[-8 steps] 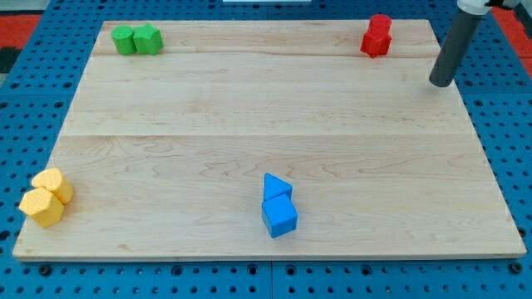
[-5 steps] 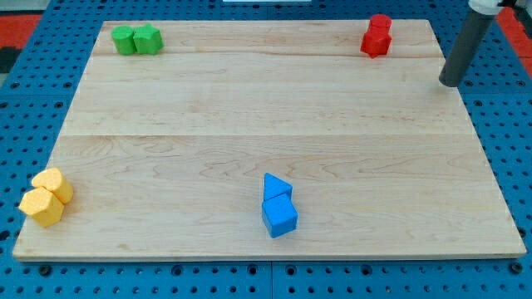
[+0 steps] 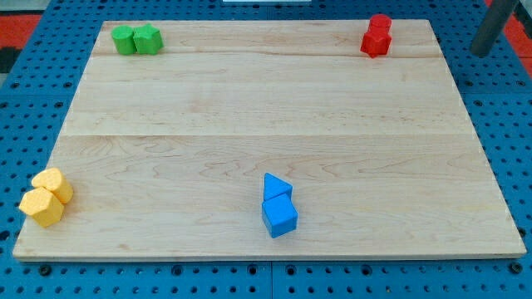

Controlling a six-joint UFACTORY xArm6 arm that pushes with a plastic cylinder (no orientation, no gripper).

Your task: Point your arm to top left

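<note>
My tip [image 3: 482,51] is at the view's top right, off the wooden board [image 3: 266,108] and over the blue pegboard, to the right of the two red blocks [image 3: 376,36]. Two green blocks [image 3: 137,39] sit touching at the board's top left corner, far from the tip. A blue triangle [image 3: 276,187] and a blue cube [image 3: 279,216] touch near the bottom middle. Two yellow blocks [image 3: 46,198] sit together at the bottom left corner.
The blue pegboard [image 3: 507,124] surrounds the wooden board on all sides. A red surface [image 3: 33,29] shows at the view's top left beyond it.
The rod has moved to the right and up, from the board's right edge out over the pegboard. No block has moved.
</note>
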